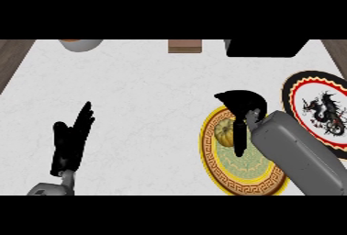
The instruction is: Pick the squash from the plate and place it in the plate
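**Work surface.** White marble-pattern counter top (156,92), seen from above.

**Task object.** The small yellow-orange ribbed squash (224,133) lies on the round plate with a yellow rim, a brown key-pattern band and a pale green centre (224,176). It sits in the far left part of that plate, inside the band.

**Right hand.** The black right hand (244,104) comes in on its grey forearm (298,156) from the lower right and is positioned over the far rim of the yellow-rimmed plate. The squash lies directly beside the hand, at its left. A black part of the hand runs down along the squash's right edge and hides it. Whether the hand is closed on the squash or only beside it cannot be determined from this view.

**Left hand.** The black left hand (71,140) rests at the left of the counter, fingers straight and pointing away, holding nothing, well apart from both plates.

**Second plate.** A round plate with a black rim, a red ring and a white centre bearing a black dragon figure (297,89) lies just beside the first plate, to its right.

**Far edge.** A grey bowl (81,44), a brown block (184,46) and a black object (264,48).
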{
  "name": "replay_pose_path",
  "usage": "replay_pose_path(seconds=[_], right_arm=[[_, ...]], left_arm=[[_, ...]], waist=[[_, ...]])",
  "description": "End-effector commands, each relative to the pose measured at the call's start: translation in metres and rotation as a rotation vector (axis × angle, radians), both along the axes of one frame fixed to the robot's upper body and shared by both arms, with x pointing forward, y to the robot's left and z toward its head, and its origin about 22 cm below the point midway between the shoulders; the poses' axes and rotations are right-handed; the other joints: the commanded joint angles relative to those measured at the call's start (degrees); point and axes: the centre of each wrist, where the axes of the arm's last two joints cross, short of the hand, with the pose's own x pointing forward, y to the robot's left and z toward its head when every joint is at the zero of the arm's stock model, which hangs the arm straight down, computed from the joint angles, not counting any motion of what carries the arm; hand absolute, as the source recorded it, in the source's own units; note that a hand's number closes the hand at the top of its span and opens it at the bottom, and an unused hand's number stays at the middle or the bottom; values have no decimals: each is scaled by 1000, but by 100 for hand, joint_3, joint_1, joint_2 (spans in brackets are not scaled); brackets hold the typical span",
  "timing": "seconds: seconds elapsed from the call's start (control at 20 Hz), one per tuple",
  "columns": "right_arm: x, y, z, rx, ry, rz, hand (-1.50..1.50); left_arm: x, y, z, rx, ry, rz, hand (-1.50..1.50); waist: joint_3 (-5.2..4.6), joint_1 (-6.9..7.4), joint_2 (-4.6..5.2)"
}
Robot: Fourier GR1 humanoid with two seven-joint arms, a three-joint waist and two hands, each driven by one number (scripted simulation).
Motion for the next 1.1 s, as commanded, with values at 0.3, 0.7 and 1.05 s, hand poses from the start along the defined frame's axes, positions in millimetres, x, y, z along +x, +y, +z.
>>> replay_pose_path(seconds=[0.3,0.7,1.05], right_arm=[[13,-5,-21,-51,54,8,-150],[-9,9,-46,-51,73,-6,-150],[-2,-7,-58,-80,68,49,150]], left_arm=[[-5,-9,-2,-1,2,6,0],[17,2,1,5,7,16,0],[-8,7,6,1,9,11,0]], waist=[[3,-4,4],[2,-38,0],[4,1,0]])
